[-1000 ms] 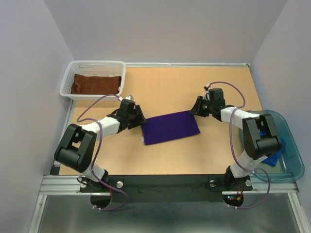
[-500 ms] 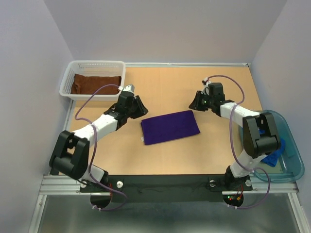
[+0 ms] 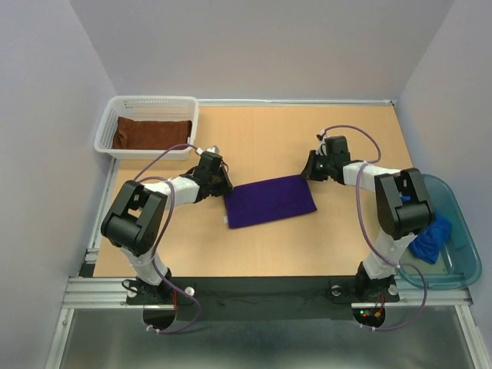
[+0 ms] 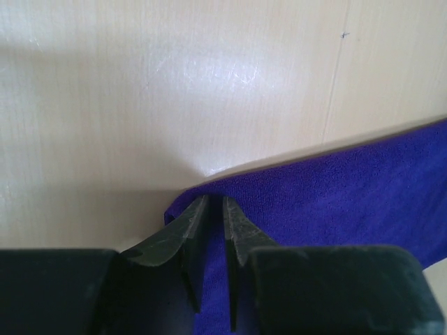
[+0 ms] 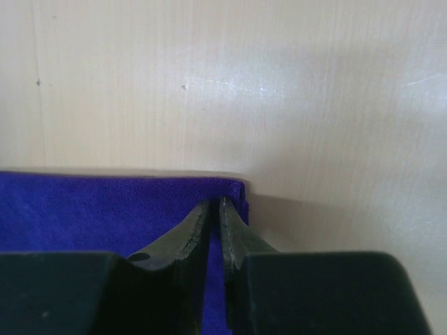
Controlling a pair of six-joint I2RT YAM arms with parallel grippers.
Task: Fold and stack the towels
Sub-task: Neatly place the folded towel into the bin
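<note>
Nearest, off the near end of the table's right edge, the bright blue terry-cloth towel [image 3: 429,237] lies crumpled in a translucent blue plastic tub [image 3: 470,261]. It is unfolded, so by the look of it that one has not been started.

In the middle of the pale wooden table [image 3: 269,138] the dark purple terry-cloth towel [image 3: 270,201] lies flat as a neat rectangle, slightly askew to the table's edges. Whether it is a single layer or already doubled cannot be told from above. Both arms reach to the towel's far edge. The left claw [image 4: 209,209] sits at the far-left corner of the towel, its jaws drawn in to a narrow slit with purple cloth between them. The right claw [image 5: 215,209] sits at the towel's far-right corner in the same way, nearly closed and pinching the hem. This looks like a brief adjustment of the far corners, with the claws likely to open next and leave the towel lying flat.

Farthest, at the table's far-left corner, the rust-brown terry-cloth towel [image 3: 151,133] lies folded flat in a white plastic lattice basket [image 3: 154,100]. That appears to be the finished one and the base of the stack.

So roughly one towel is done, one is in hand and one is untouched.
</note>
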